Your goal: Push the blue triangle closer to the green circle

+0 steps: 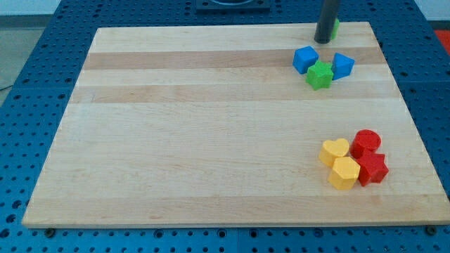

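My tip (324,41) rests on the board near the view's top right edge. A green block (335,28), probably the green circle, shows just behind the rod on its right and is mostly hidden by it. The blue triangle (342,65) lies a short way toward the view's bottom right of the tip, apart from it. It touches a green star (320,74), which also touches a blue cube (305,59) on its left. The tip touches none of these three.
A tight cluster sits at the view's lower right: a yellow heart (334,151), a yellow hexagon (344,173), a red circle (366,143) and a red star (373,169). The wooden board (197,126) ends just past the tip at the view's top.
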Controlling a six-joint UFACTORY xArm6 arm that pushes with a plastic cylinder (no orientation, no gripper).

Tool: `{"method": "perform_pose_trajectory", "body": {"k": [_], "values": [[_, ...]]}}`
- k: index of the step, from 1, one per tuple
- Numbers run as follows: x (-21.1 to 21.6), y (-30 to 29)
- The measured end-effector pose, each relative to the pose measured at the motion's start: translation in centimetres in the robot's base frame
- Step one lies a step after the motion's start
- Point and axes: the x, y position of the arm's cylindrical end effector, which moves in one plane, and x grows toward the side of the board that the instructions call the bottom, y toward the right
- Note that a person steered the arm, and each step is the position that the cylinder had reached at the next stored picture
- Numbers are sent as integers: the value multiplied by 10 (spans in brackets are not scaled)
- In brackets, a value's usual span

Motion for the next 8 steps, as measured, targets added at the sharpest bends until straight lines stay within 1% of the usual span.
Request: {"method": "perform_pose_trajectory", "body": {"k": [1, 2, 3, 4, 5, 6, 7, 8], "values": [[30, 13], [56, 47], [110, 34], [150, -1], [132, -31], [92, -29], [96, -26], [135, -26]]}}
